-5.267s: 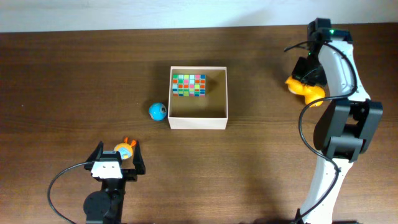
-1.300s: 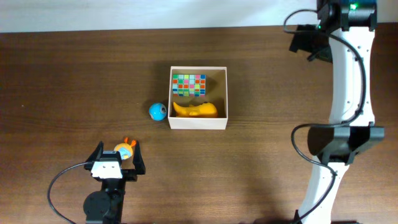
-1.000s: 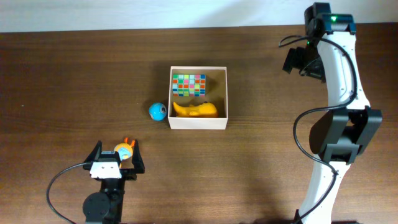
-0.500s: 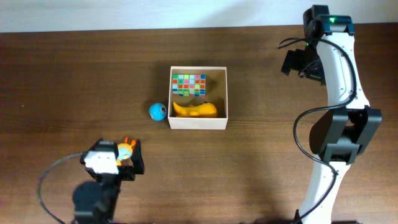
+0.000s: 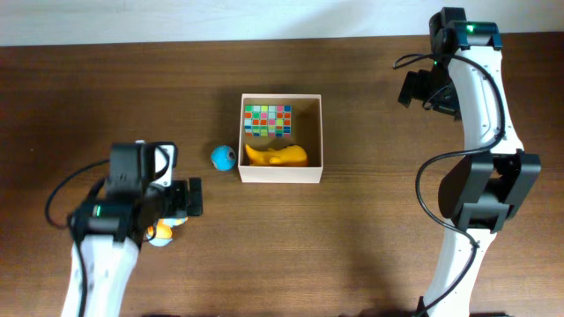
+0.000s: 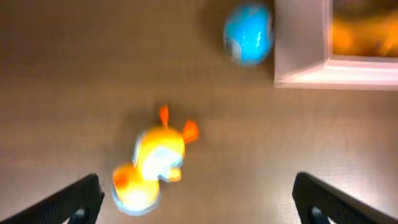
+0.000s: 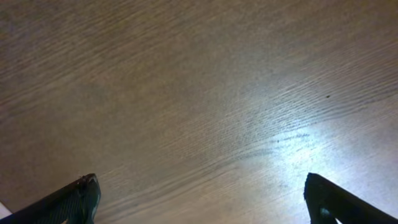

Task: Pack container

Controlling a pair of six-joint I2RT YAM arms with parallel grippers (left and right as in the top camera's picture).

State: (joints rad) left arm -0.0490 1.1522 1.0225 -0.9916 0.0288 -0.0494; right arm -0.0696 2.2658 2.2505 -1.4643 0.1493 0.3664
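The container [image 5: 280, 171] stands mid-table, white-walled, holding a colourful checked cube [image 5: 268, 120] and a yellow toy [image 5: 277, 155]. A blue ball [image 5: 223, 157] lies just left of it. An orange-and-blue toy [image 5: 160, 232] lies on the table, partly under my raised left gripper [image 5: 163, 195]. In the blurred left wrist view this toy [image 6: 152, 165] sits ahead of the open left gripper [image 6: 199, 202], nearer the left finger, with the ball [image 6: 249, 34] and the container's corner [image 6: 298, 62] beyond. My right gripper [image 5: 421, 88] hangs open at the far right; its wrist view shows the open right gripper [image 7: 202, 199] over bare wood.
The wooden table [image 5: 397, 211] ends at a pale strip [image 5: 176, 18] along the far edge. The right arm's white links [image 5: 480, 176] stand at the right side, with black cables looping beside both arms.
The yellow toy went from my right gripper at the far right into the container. In the last half second my left gripper turned, staying above the orange-and-blue toy.
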